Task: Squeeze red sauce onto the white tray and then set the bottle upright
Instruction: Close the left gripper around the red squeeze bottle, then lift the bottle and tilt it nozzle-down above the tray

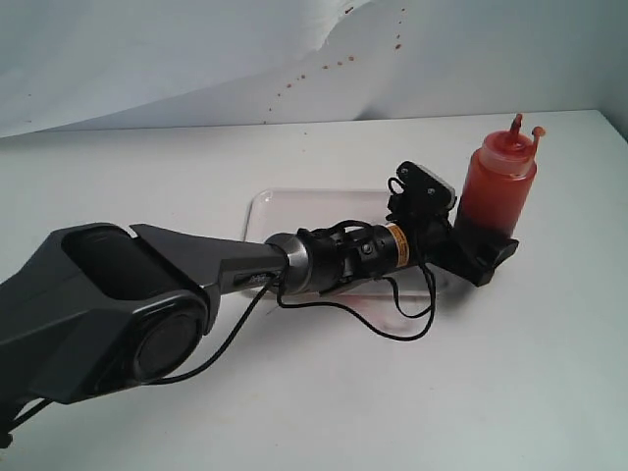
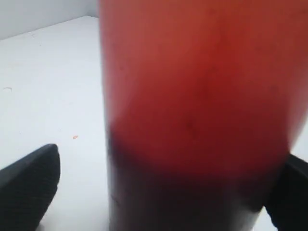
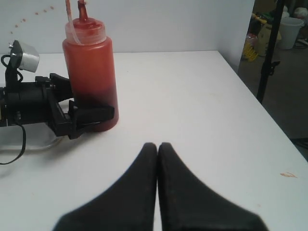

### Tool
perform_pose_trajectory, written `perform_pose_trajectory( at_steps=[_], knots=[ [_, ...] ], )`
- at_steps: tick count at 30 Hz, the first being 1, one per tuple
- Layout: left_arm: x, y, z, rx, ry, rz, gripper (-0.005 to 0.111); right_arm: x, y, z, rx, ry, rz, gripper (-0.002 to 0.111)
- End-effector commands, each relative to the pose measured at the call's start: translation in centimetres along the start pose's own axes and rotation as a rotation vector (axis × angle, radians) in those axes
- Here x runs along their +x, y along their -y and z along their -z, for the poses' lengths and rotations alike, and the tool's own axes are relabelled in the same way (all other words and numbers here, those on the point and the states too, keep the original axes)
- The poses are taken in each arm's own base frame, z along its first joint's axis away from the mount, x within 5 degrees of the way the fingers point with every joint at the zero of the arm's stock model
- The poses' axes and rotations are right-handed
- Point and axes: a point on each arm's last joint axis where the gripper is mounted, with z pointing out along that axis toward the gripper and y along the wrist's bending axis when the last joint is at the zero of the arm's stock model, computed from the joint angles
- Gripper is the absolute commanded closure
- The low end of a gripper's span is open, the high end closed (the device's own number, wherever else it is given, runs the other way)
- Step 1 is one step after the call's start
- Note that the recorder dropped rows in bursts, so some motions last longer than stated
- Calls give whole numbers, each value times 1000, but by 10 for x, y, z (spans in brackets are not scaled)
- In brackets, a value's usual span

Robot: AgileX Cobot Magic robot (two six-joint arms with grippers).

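Across the lower left of the exterior view, the left arm (image 1: 108,304) reaches in over the table (image 1: 549,392), with a black cable (image 1: 392,329) looping beneath its wrist. To the right lies the white tray (image 1: 285,201), flat on the table. The forearm crosses above it and hides much of its surface.

Further right, the left gripper (image 1: 488,247) is spread wide at the foot of the bottle (image 1: 497,182), one finger on each side. The left wrist view shows bare table between one finger (image 2: 29,187) and the bottle's wall, so the jaws are released, not squeezing. The other finger sits right at the bottle's edge, and I cannot tell whether it touches.

The bottle stands upright on the table just beside the tray's right end, nozzle up, its tip cover off and held beside the nozzle. Red sauce (image 3: 96,98) shows as a dark band in its lower part.

The right gripper (image 3: 157,147), seen only in its own wrist view, is clenched on nothing, fingers pressed together, apart from the bottle.
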Motion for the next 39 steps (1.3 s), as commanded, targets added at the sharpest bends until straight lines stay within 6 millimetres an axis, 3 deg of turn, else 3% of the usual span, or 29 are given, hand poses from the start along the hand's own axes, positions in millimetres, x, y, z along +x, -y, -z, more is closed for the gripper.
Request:
perform_pose_trajectory(
  at_steps=[1, 7, 10, 12, 15, 17, 23, 27, 34, 39],
  knots=[
    [-3, 10, -9, 16, 29, 9, 3, 1, 0, 0, -7, 2, -3, 108],
    [-8, 14, -15, -20, -15, -9, 4, 1, 0, 0, -7, 2, -3, 108],
    [-2, 16, -16, -52, -76, -11, 16, 1, 0, 0, -7, 2, -3, 108],
    [-2, 17, -16, -50, -76, -12, 33, 1, 0, 0, -7, 2, -3, 108],
    [-3, 17, -16, -43, -66, -12, 74, 1, 0, 0, -7, 2, -3, 108],
    [-4, 18, -16, -33, -52, -12, 108, 1, 0, 0, -7, 2, -3, 108],
    [-14, 24, -16, 29, 39, -24, 105, 1, 0, 0, -7, 2, -3, 108],
    [-35, 28, -13, 51, 71, -69, 107, 1, 0, 0, -7, 2, -3, 108],
    [-107, 39, 7, 72, 129, -139, 107, 1, 0, 0, -7, 2, -3, 108],
    [-163, 46, 42, 19, 49, -204, 107, 1, 0, 0, -7, 2, -3, 108]
  ],
)
